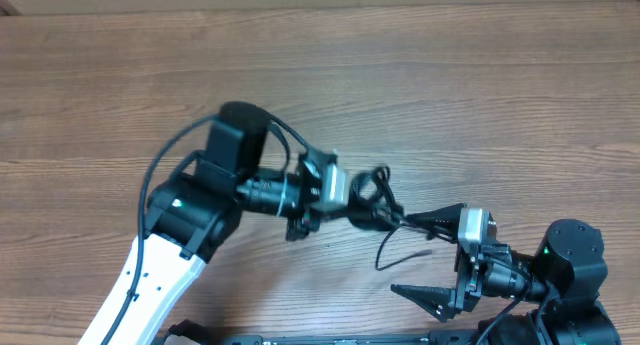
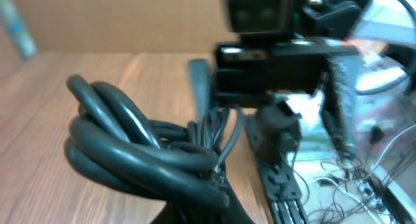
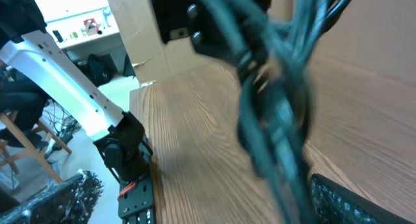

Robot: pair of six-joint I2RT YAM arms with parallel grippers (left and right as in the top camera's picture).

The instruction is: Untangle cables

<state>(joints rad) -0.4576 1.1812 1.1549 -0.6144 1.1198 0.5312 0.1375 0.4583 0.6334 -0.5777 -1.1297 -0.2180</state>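
Note:
The cables [image 1: 375, 195] are a small knotted bundle of black cords held high above the wooden table near its middle. A loose end [image 1: 400, 253] trails toward the front. My left gripper [image 1: 345, 200] is shut on the bundle's left side; in the left wrist view the thick loops [image 2: 130, 146] rise from the closed jaws [image 2: 208, 214]. My right gripper [image 1: 428, 260] is open wide, and its upper finger tip lies against the bundle's right side. In the right wrist view the cables [image 3: 273, 113] hang blurred close to the camera, beside one finger pad [image 3: 351, 198].
The wooden table [image 1: 320, 75] stretches away behind the arms. The right arm's body [image 1: 570, 265] sits at the front right, and the left arm's white link [image 1: 150, 280] at the front left. A cardboard wall [image 2: 130, 23] stands behind the table.

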